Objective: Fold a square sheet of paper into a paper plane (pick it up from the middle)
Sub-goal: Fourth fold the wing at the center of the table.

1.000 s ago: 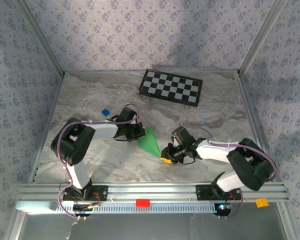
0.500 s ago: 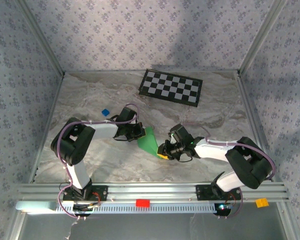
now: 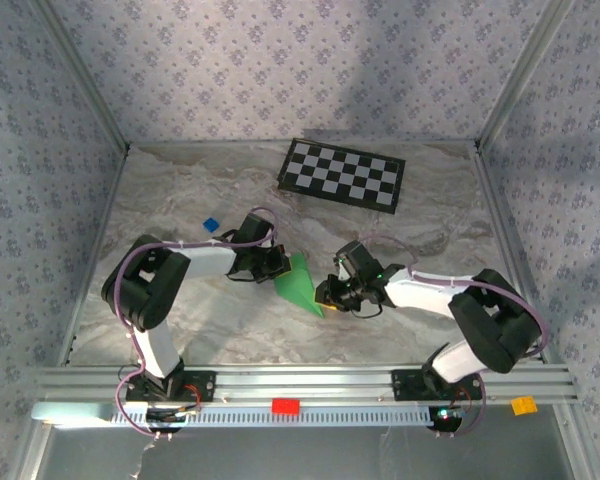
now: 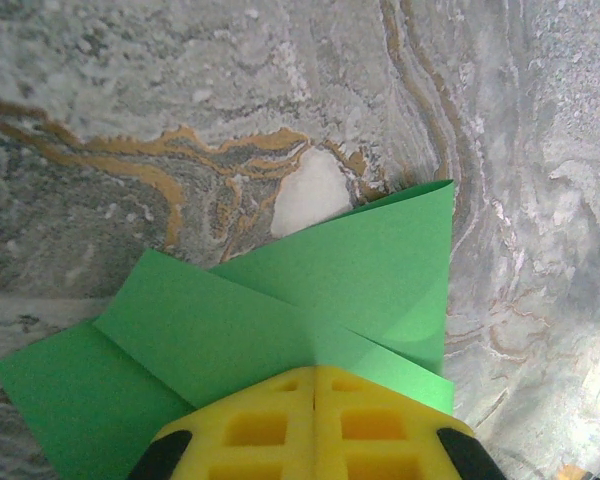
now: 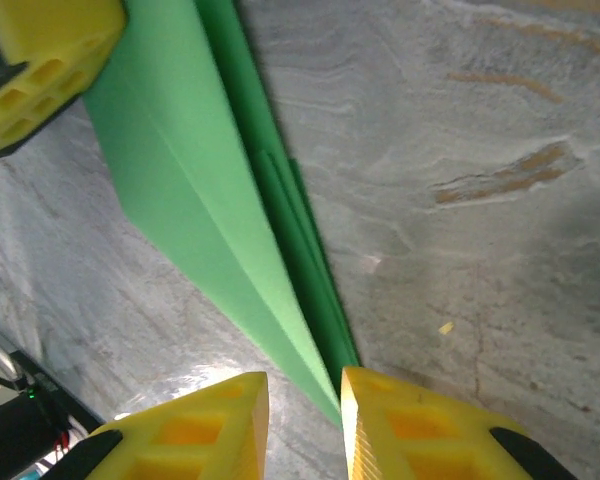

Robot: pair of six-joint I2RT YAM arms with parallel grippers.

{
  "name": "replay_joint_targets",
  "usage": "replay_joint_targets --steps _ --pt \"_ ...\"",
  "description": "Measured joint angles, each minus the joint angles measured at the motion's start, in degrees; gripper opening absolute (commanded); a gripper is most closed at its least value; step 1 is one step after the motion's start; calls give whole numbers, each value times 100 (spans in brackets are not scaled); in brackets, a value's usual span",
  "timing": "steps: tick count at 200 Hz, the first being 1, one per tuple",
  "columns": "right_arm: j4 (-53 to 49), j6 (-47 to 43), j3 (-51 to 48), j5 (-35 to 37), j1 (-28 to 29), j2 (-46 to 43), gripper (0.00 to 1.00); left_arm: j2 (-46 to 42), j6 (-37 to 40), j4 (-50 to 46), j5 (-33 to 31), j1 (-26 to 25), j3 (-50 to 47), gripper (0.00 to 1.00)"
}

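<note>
The paper plane [image 3: 300, 282], a pointed dart of bright green paper, lies between the two arms at mid-table. My left gripper [image 3: 278, 264] is at its wide end. In the left wrist view the left gripper [image 4: 315, 372] has its yellow fingers pressed together, and the folded layers of green paper [image 4: 360, 270] fan out from under the tips. My right gripper [image 3: 325, 297] is at the narrow point. In the right wrist view the right gripper [image 5: 305, 400] stands open with the tip of the paper plane [image 5: 180, 150] between its fingers, one wing raised.
A black-and-white checkerboard [image 3: 342, 173] lies at the back of the table. A tiny blue block [image 3: 211, 225] sits behind the left arm. A red block [image 3: 285, 406] and an orange block [image 3: 523, 405] rest by the front rail. Walls close in three sides.
My right gripper has moved left and slightly back, up to the pointed tip of the green paper. The left arm and the paper have stayed in place.
</note>
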Motion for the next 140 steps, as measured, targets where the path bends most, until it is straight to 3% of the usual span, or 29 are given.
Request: replay_joint_targets --steps 140 --pt "31 -407 103 -184 129 271 21 0 0 -63 -15 2 22 0"
